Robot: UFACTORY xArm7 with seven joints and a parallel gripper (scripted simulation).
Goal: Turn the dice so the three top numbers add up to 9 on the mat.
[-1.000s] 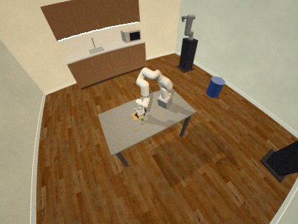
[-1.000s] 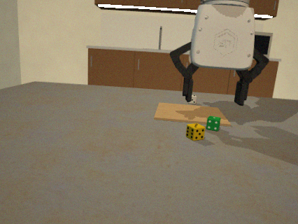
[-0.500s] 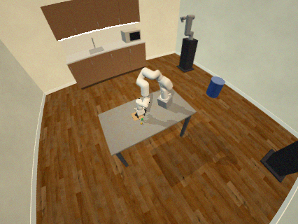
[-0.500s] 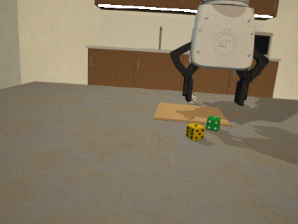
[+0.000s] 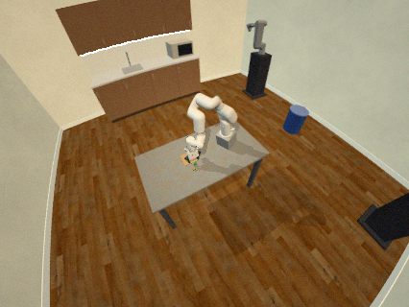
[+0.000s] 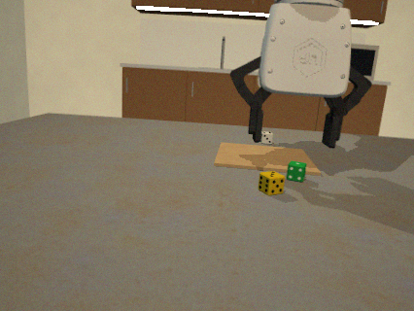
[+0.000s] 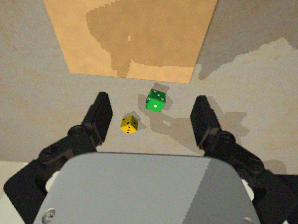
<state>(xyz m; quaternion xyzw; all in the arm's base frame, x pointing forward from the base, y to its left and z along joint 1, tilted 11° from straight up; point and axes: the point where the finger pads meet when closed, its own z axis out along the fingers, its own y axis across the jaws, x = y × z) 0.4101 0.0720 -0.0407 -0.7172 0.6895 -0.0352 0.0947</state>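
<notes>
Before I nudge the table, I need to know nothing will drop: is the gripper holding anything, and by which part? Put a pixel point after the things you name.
Nothing is held: the xArm Gripper (image 5: 192,158) (image 6: 293,140) (image 7: 151,104) is open, its fingers wide apart.

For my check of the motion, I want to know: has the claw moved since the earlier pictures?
Yes. In the exterior view the claw has shifted slightly left, closer to the fixed tap.
</notes>
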